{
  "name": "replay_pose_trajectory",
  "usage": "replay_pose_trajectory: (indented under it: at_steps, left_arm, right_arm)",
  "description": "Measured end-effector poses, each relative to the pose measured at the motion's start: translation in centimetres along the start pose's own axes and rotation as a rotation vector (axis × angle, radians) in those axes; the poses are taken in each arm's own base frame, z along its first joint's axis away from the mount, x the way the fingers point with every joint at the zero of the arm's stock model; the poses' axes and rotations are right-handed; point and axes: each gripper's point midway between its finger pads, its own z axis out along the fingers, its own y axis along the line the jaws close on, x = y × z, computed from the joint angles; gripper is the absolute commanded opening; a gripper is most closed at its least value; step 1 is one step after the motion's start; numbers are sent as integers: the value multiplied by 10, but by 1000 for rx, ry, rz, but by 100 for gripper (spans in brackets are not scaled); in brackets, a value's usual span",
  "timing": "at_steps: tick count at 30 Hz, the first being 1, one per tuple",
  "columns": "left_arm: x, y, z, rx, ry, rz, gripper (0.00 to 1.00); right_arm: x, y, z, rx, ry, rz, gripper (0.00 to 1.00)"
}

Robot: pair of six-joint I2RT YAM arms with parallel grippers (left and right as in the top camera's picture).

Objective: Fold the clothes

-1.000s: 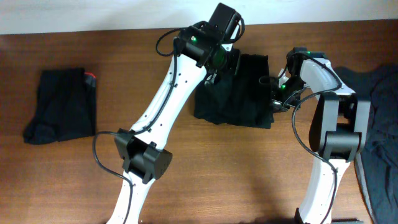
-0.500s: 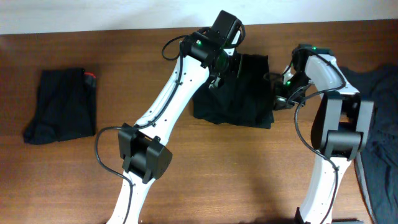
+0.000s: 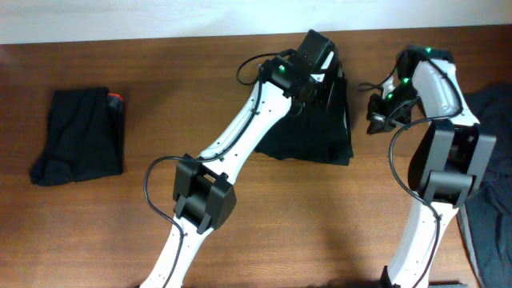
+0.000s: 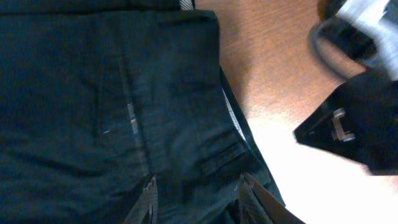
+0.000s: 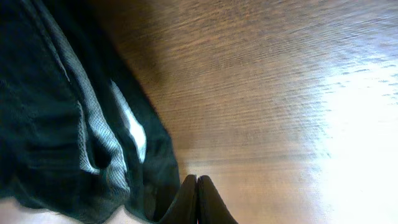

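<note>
A black garment (image 3: 316, 132) lies on the table's middle far side, its far part drawn up into a peak. My left gripper (image 3: 318, 66) is over that peak. In the left wrist view its fingers (image 4: 149, 200) stand partly closed with bunched dark fabric (image 4: 93, 93) between them. My right gripper (image 3: 379, 112) is shut and empty just right of the garment, and the right wrist view shows its fingertips (image 5: 197, 198) pressed together beside the garment's pale grey edge strip (image 5: 93, 134). A folded black garment (image 3: 80, 142) with a red tag (image 3: 118, 98) lies at the far left.
A dark blue-grey heap of clothes (image 3: 490, 160) hangs at the table's right edge behind the right arm. The wooden table (image 3: 240, 232) runs along the front. The right gripper (image 4: 357, 118) shows close by in the left wrist view.
My left gripper has moved right and slightly toward the front, and the garment's left part followed, making it narrower. My right gripper has moved up and right, off the garment's edge.
</note>
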Motion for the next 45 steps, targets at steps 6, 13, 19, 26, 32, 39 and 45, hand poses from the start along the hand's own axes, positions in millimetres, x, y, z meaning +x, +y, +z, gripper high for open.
replay_pose_trajectory:
  at_steps: [6,13,19,26,32,39,45]
  left_arm:
    - [-11,24,-23,-49,-13,-20,29]
    - [1,104,-46,-168,68,-122,12]
    - [13,136,-53,-215,122,-178,12]
    - [45,140,-22,-233,251,-184,4]
    - [58,144,-7,-241,300,-189,2]
    - [62,144,-8,-243,315,-191,0]
    - [63,145,-9,-243,320,-185,0]
  right_arm:
    - [4,30,-42,-106,-39,-95,4]
    - [12,71,-57,-211,-82,-231,4]
    - [6,100,-33,-228,-111,-335,4]
    - [16,106,17,-206,-60,-377,4]
    - [25,78,79,-147,-31,-317,4]
    - [39,73,82,-145,-47,-272,4]
    - [56,63,71,-72,74,-214,4]
